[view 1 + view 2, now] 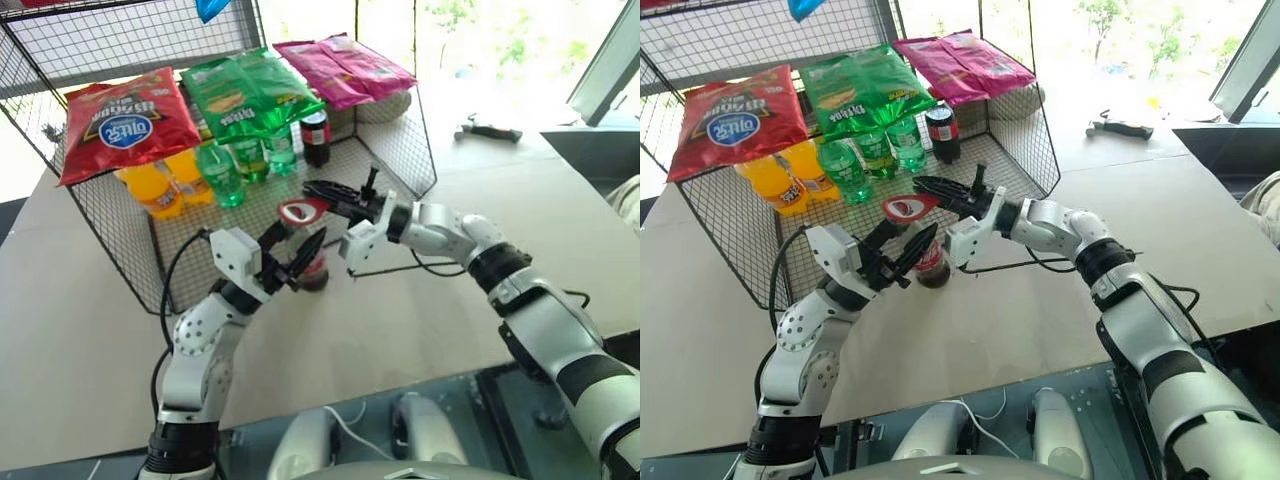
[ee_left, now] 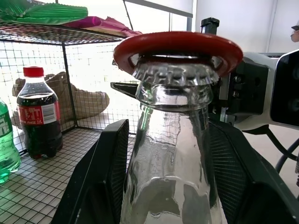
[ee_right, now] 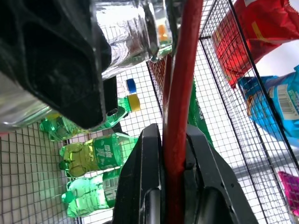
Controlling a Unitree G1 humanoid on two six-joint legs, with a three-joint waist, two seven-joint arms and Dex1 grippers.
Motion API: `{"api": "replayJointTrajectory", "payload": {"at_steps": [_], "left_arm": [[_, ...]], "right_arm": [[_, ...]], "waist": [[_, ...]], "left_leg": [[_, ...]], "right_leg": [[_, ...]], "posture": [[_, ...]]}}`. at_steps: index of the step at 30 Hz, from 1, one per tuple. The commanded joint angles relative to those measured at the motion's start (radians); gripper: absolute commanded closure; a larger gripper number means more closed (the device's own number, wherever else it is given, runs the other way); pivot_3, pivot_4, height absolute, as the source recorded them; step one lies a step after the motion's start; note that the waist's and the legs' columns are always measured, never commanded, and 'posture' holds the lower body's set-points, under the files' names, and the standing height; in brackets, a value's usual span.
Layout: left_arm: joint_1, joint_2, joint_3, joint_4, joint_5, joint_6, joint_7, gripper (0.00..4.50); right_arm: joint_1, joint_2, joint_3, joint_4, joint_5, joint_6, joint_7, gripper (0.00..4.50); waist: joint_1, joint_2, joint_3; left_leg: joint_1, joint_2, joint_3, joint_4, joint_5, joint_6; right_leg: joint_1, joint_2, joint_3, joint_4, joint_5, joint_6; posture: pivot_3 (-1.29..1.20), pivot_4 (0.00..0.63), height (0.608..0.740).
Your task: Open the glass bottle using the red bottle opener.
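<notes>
My left gripper (image 1: 296, 256) is shut on the glass bottle (image 1: 314, 274), holding it upright on the table in front of the wire basket. Its black fingers (image 2: 100, 177) flank the clear neck (image 2: 170, 149) in the left wrist view. My right gripper (image 1: 335, 196) comes in from the right and is shut on the handle of the red bottle opener (image 1: 298, 211). The opener's ring head (image 2: 177, 46) sits over the bottle's crimped metal cap (image 2: 173, 73). In the right wrist view the red handle (image 3: 182, 93) runs between that gripper's pads up to the glass (image 3: 126, 32).
A wire basket (image 1: 400, 150) lies on its side behind the grippers. It holds green bottles (image 1: 222, 175), orange bottles (image 1: 160, 190) and a dark cola bottle (image 1: 316, 138), with chip bags (image 1: 125, 120) on top. A hand tool (image 1: 487, 130) lies at the far right.
</notes>
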Motion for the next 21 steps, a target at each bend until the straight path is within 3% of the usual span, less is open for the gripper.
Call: {"api": "replayJointTrajectory", "payload": {"at_steps": [1,13,21], "left_arm": [[-0.032,-0.006,-0.021,0.000,0.009,0.004,0.006,2.54],[-0.028,-0.009,-0.023,0.002,0.009,0.002,0.009,2.54],[-0.019,-0.008,-0.022,-0.005,0.006,0.002,0.012,2.54]], "right_arm": [[-0.063,-0.016,0.075,0.018,-0.104,-0.024,-0.039,4.50],[-0.160,-0.038,0.122,0.068,-0.151,-0.008,-0.167,4.50],[-0.157,-0.032,0.092,0.088,-0.094,-0.016,-0.176,4.50]], "waist": [[0.000,0.000,0.000],[-0.003,-0.001,0.000],[-0.003,-0.001,0.000]], "left_leg": [[0.000,0.000,0.000,0.000,0.000,0.000],[0.000,0.001,0.000,-0.001,0.000,0.000],[-0.001,0.000,0.000,-0.002,0.000,0.000]], "right_leg": [[0.000,0.000,0.000,0.000,0.000,0.000],[-0.001,0.001,0.000,-0.001,0.000,0.000],[-0.001,0.001,0.001,-0.003,0.000,0.000]], "posture": [[0.00,0.150,0.735],[0.00,0.150,0.735],[0.00,0.150,0.735]]}}
